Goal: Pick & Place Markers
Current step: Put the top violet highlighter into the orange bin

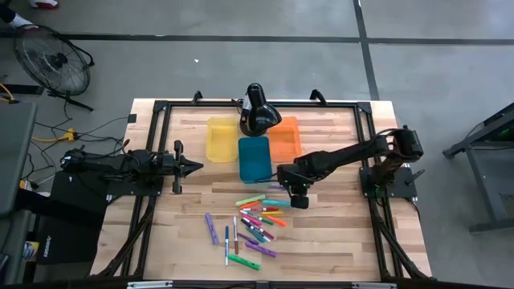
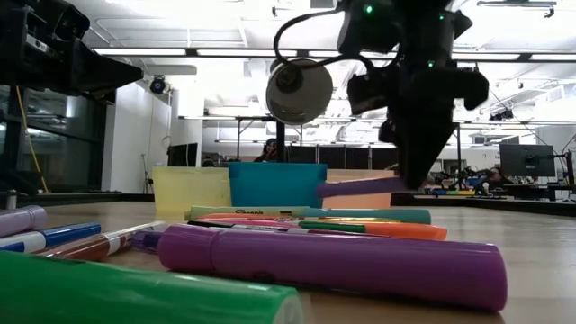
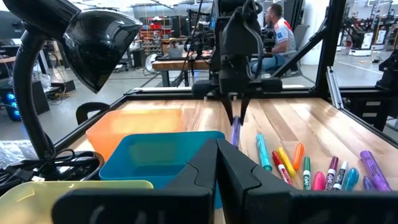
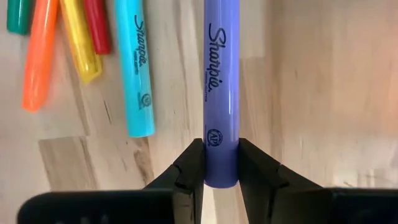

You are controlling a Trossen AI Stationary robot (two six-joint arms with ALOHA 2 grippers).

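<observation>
Several markers (image 1: pixel 259 221) in purple, green, teal, orange, red, pink and blue lie flat on the wooden table, in front of three bins. My right gripper (image 1: pixel 292 193) stands at the far side of the pile, shut on a purple marker (image 4: pixel 221 74). The low view shows that purple marker (image 2: pixel 360 187) above the table top. My left gripper (image 1: pixel 195 167) waits at the table's left, level and shut, touching nothing; its fingers (image 3: pixel 217 168) show closed together in the left wrist view. My right gripper pinches the purple marker between its two fingers (image 4: pixel 189 165), near one end of the barrel (image 4: pixel 221 163). The fingers come from above, pointing down, and lie across the marker. The marker is lifted clear of the table and sticks out nearly level from the fingers (image 2: pixel 418 166).
A yellow bin (image 1: pixel 218 138), a blue bin (image 1: pixel 254 157) and an orange bin (image 1: pixel 287 136) stand side by side at the table's far middle. A black desk lamp (image 1: pixel 257 111) stands behind them. A teal marker (image 4: pixel 138 68) lies beside the held one. Bare wood lies left of the pile.
</observation>
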